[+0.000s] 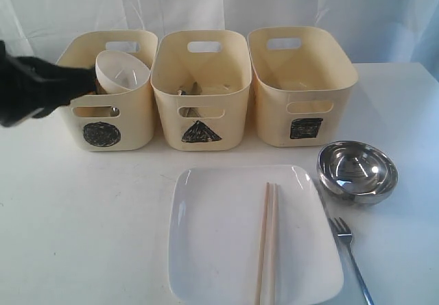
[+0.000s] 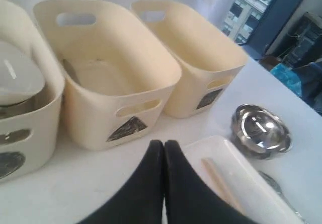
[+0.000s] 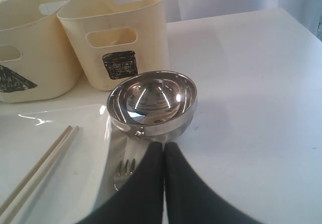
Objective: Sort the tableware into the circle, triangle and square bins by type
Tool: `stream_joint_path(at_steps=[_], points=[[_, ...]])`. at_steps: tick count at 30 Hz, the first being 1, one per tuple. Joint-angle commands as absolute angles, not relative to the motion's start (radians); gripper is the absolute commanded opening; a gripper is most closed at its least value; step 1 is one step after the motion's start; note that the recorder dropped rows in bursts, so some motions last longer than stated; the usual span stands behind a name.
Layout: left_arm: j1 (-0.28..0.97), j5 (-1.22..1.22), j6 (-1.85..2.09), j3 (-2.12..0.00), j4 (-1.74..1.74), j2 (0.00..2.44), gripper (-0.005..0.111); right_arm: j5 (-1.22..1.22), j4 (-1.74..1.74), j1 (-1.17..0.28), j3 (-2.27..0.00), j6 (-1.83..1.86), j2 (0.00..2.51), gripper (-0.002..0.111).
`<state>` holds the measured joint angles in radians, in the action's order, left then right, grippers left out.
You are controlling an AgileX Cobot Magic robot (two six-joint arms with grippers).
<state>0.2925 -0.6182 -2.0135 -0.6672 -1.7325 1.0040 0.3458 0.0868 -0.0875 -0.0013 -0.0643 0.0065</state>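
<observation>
Left gripper (image 2: 164, 151) is clamped shut on nothing, hanging at the far left by the circle bin. Right gripper (image 3: 164, 153) is pinched shut and empty too, nose toward the steel bowl (image 3: 153, 100). That bowl sits on the white table at the plate's (image 1: 212, 250) two o'clock, with the fork (image 1: 343, 233) at the bowl's six. It's polished, round and thin-lipped. I'd call it light, rigid and slippery, so pinch the rim, not the curved belly. Wooden chopsticks (image 1: 267, 240) lie along the glossy square plate, twelve to six.
</observation>
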Motion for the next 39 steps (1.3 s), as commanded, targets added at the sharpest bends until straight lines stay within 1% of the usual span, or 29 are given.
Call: stream_joint_path(at_steps=[1,4,11,14,23,26,30,34,39], points=[[0.289,-0.453,-1.978,-0.524,-1.744,0.845,0.0,0.342,0.081,-0.079,0.0,-0.065,0.0,0.0],[0.289,-0.367,-1.906,-0.459,-1.744,0.721,0.0,0.342,0.081,-0.079,0.0,-0.065,0.0,0.0],[0.289,-0.201,-1.901,-0.246,-1.744,0.452,0.0,0.342,0.081,-0.079,0.0,-0.065,0.0,0.0],[0.289,-0.203,-1.938,-0.177,-1.744,0.378,0.0,0.342,0.081,-0.079,0.0,-0.065,0.0,0.0],[0.289,-0.218,-2.019,-0.148,-1.744,0.349,0.0,0.237,0.081,-0.079,0.0,-0.14,0.0,0.0],[0.289,-0.304,-2.115,-0.148,-1.648,0.349,0.0,0.182,0.081,-0.079,0.0,-0.14,0.0,0.0],[0.289,-0.41,-2.113,-0.148,-1.655,0.349,0.0,0.119,0.081,-0.079,0.0,-0.14,0.0,0.0],[0.289,-0.454,-2.113,-0.148,-1.655,0.349,0.0,0.103,0.081,-0.079,0.0,-0.14,0.0,0.0],[0.338,-0.44,-2.113,-0.148,-1.663,0.349,0.0,0.103,0.081,-0.079,0.0,-0.14,0.0,0.0]])
